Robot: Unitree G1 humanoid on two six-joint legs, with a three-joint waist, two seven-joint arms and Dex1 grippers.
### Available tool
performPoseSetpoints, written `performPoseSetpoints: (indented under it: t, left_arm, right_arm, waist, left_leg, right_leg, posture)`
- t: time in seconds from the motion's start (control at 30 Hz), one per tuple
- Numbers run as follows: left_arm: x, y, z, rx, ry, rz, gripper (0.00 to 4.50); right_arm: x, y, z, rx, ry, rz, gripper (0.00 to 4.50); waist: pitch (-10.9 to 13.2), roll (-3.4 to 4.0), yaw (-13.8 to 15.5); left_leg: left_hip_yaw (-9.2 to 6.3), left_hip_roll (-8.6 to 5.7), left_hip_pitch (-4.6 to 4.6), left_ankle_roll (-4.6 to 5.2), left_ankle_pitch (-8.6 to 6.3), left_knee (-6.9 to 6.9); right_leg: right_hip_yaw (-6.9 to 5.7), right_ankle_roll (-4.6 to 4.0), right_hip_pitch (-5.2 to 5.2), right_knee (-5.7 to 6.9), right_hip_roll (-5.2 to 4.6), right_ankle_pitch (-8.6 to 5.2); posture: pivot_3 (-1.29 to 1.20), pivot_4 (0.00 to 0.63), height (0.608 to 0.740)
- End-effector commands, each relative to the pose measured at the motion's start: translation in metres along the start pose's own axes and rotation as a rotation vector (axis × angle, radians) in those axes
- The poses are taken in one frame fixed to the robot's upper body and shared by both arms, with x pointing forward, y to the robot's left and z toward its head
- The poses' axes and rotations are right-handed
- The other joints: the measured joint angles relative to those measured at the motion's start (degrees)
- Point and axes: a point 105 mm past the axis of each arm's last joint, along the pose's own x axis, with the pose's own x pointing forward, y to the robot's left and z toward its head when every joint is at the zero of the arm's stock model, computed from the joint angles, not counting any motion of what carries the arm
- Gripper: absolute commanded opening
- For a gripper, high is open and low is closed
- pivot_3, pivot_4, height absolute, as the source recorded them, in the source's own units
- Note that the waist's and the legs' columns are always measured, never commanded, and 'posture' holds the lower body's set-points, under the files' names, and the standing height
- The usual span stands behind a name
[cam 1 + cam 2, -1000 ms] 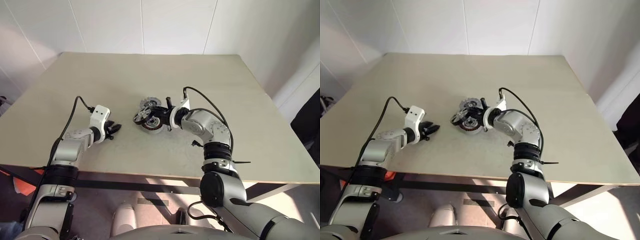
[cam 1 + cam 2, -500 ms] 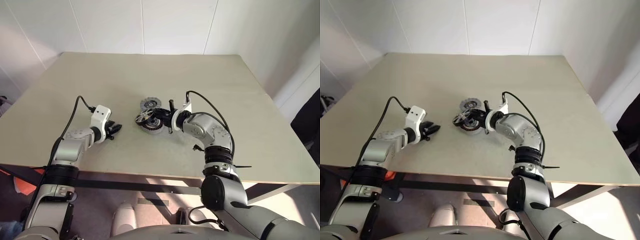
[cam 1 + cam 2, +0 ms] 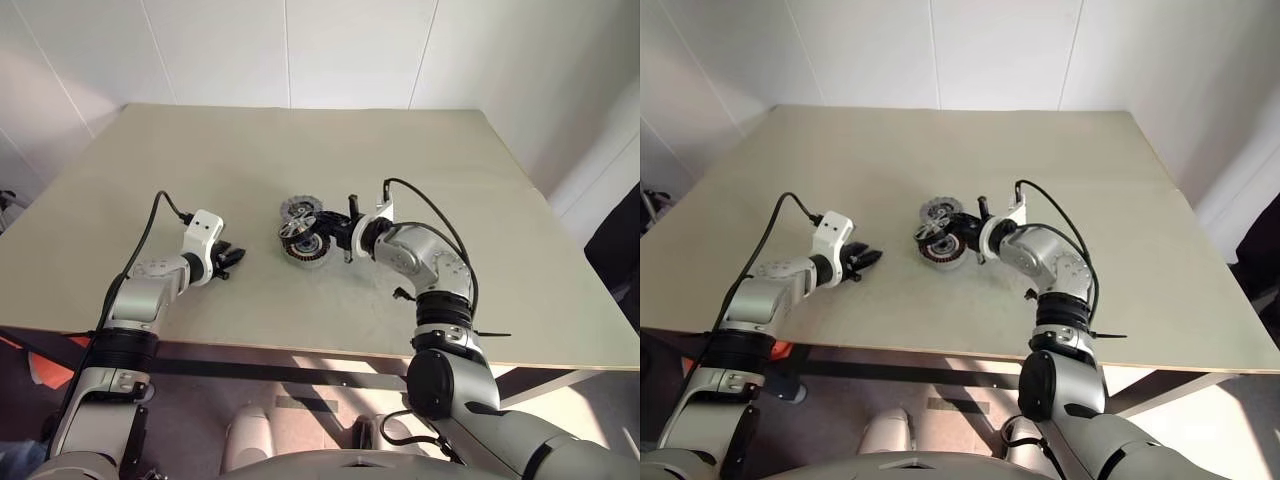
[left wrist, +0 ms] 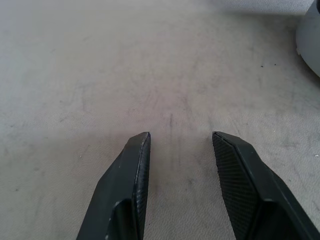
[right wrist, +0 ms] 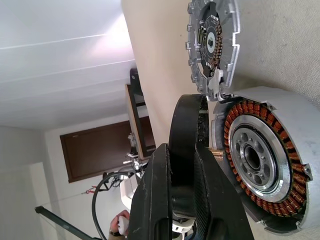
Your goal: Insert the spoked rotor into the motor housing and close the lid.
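One spoked rotor [image 5: 186,131] tilted face up, clamped in right pincer [image 5: 186,200] over motor housing [image 5: 260,162]; left pincer [image 4: 180,145] released.

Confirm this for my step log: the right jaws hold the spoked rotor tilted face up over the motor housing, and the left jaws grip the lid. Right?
Wrong on one count: the left gripper grips nothing; the left wrist view shows its jaws open over bare table. The rest stands.

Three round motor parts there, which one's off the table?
The spoked rotor, held tilted face up in the right gripper. The motor housing and lid lie flat on the table.
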Motion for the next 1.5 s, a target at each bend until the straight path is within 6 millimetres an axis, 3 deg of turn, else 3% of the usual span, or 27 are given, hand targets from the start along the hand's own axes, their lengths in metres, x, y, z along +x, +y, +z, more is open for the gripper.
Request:
performPoseSetpoints:
  t: [0.03,0.37,1.03,1.3,1.5]
  left_arm:
    - [-0.001,0.001,0.009,0.028,-0.017,0.000,2.06]
    - [-0.001,0.001,0.010,0.033,-0.017,0.001,2.06]
    - [-0.001,0.002,0.009,0.032,-0.014,0.002,2.06]
    - [-0.001,0.002,0.009,0.033,-0.013,0.002,2.06]
    - [0.000,0.002,0.009,0.034,-0.013,-0.001,2.06]
  right_arm:
    - [-0.004,0.024,0.000,-0.038,-0.010,0.070,0.26]
    - [-0.001,0.018,-0.008,-0.030,0.003,0.046,0.26]
    - [-0.001,-0.003,0.001,-0.030,-0.029,-0.016,0.26]
    - [-0.004,0.013,0.009,-0.109,-0.086,0.042,2.98]
    - [-0.014,0.042,0.021,-0.158,-0.178,0.197,2.98]
  waist:
    - [0.0,0.00,0.0]
    - [0.0,0.00,0.0]
    - [0.0,0.00,0.0]
    - [0.0,0.00,0.0]
    - [0.0,0.00,0.0]
  left_leg:
    - [0.00,0.00,0.00,0.00,0.00,0.00]
    - [0.00,0.00,0.00,0.00,0.00,0.00]
    - [-0.01,0.00,-0.01,0.00,0.00,0.00]
    - [-0.01,0.00,0.00,0.00,0.00,0.00]
    - [-0.01,0.00,-0.02,0.00,0.00,0.01]
  right_leg:
    - [0.00,0.00,0.00,0.00,0.00,0.00]
    - [0.00,0.02,0.00,0.00,0.00,-0.01]
    - [0.00,0.10,0.00,0.00,0.00,-0.06]
    - [0.00,0.13,0.00,0.00,0.00,-0.08]
    - [0.00,0.09,0.00,0.00,0.00,-0.05]
  posture:
    - [0.00,0.000,0.740]
    - [0.00,0.000,0.740]
    - [0.00,0.000,0.740]
    - [0.00,0.000,0.740]
    - [0.00,0.000,0.740]
